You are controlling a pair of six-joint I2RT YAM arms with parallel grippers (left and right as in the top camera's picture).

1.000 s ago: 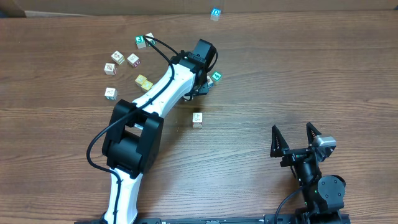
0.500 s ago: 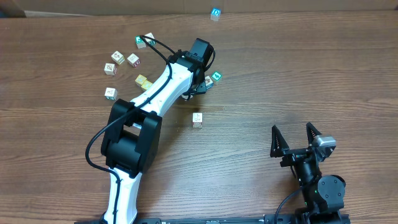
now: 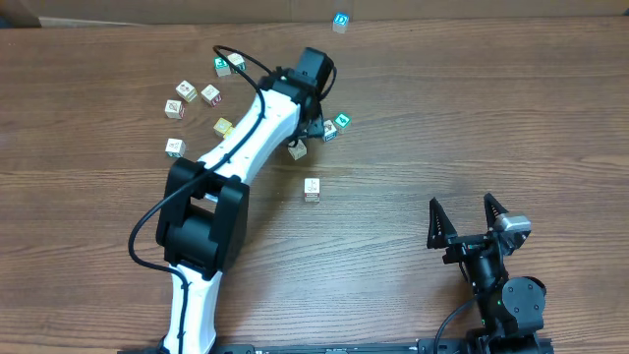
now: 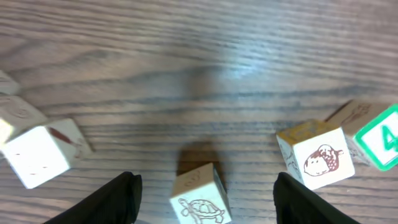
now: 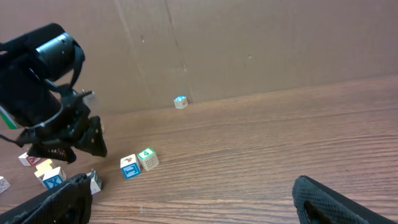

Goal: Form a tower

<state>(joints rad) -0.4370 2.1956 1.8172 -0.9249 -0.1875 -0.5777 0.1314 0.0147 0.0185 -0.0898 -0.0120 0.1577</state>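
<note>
A single cube stands at the far edge of the table (image 3: 472,108), just in front of the cardboard wall (image 5: 249,43), with blue print on its top face. It is well apart from both arms, and nothing touches it. Over the middle of the table the left gripper (image 4: 206,186) hangs with its jaws spread wide. Its wrist view shows a turtle cube (image 4: 199,200) lying on the wood between the two fingers (image 4: 121,198) with a clear gap on either side, so the gripper pinches nothing. To the right in that view an acorn cube (image 4: 316,160) sits just beside a green 4 cube (image 4: 380,138); whether they touch I cannot tell. To the left lies a white cube (image 4: 38,154) with red print on one side, and more cubes are cut off by the frame edge. From overhead, a cluster of loose cubes (image 3: 187,90) lies left of the arm, a yellow cube (image 3: 224,127) sits close against the arm's left side, and a single cube (image 3: 312,189) lies alone, nearer the robot than the gripper. The right gripper (image 3: 462,218) is at the near right of the table, well apart from every cube, its jaws spread and empty.
</note>
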